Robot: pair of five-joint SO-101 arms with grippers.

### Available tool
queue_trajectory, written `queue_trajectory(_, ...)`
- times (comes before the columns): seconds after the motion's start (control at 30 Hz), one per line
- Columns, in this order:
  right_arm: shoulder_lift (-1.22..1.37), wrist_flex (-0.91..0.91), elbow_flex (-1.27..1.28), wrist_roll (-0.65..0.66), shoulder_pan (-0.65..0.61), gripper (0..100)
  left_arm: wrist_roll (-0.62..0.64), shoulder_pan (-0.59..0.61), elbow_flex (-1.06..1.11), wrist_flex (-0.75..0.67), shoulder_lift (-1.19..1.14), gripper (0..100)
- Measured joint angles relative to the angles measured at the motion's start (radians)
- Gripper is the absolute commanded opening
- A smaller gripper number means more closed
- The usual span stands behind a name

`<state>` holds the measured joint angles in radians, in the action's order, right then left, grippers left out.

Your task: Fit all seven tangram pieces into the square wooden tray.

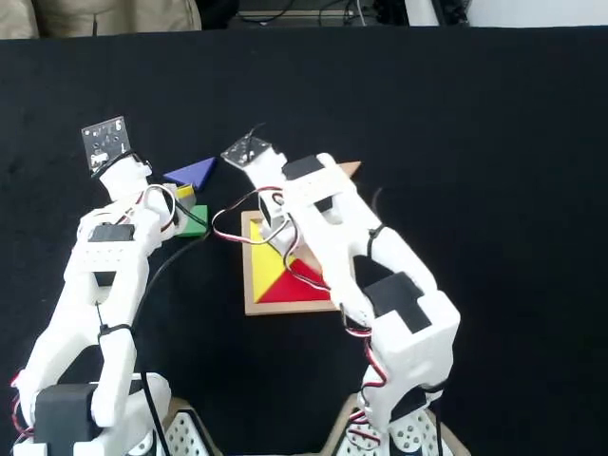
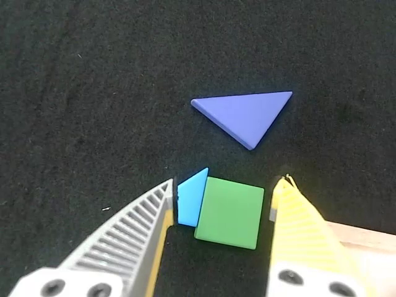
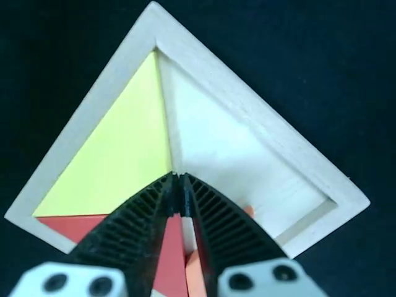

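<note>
- Hovering low with the left gripper (image 2: 226,185) spread wide, fingers either side of a green square (image 2: 230,212) and a light blue triangle (image 2: 192,199), the two pieces touching on the black cloth left of the tray (image 1: 249,280).
- Nothing grasped yet.
- Best to close on the square alone: sidestep first to leave the blue triangle outside the grey finger, or risk squeezing and skewing both together.
- Keep the pads flat on opposite edges, since a slanted pinch would likely flick so thin a piece away.
- Farther off, well apart: a purple triangle (image 2: 246,114).
- Poised over the tray's middle with the right gripper (image 3: 180,185) clenched, no piece clearly between its fingers.
- Already seated: a yellow triangle (image 3: 117,167) and a red triangle (image 3: 68,224), with an orange piece (image 3: 247,211) just under the tips.
- Worth pulling that arm clear before carrying the square across to the bare wood beside the yellow.
</note>
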<state>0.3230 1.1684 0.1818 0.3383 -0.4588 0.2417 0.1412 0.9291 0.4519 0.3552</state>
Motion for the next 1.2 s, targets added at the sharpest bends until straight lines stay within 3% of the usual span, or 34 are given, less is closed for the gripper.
queue_trajectory(0.3, -0.052, 0.018, 0.000, 0.032, 0.006, 1.1, 0.000, 0.000, 0.000, 0.000, 0.000, 26)
queue_trajectory(0.73, -0.187, 0.000, 0.000, 0.028, 0.221, 1.6, 0.061, 0.000, 0.000, 0.000, 0.000, 26)
queue_trajectory(0.83, -0.187, 0.020, 0.000, -0.031, 0.227, 3.0, 0.057, 0.000, 0.000, 0.000, 0.000, 28)
queue_trajectory(0.97, -0.187, 0.020, 0.015, -0.087, 0.227, 12.0, -0.094, -0.008, -0.075, 0.124, -0.011, 29)
queue_trajectory(1.2, -0.187, -0.132, 0.138, -0.098, 0.331, 10.0, -0.470, -0.015, -0.508, 0.413, -0.245, 28)
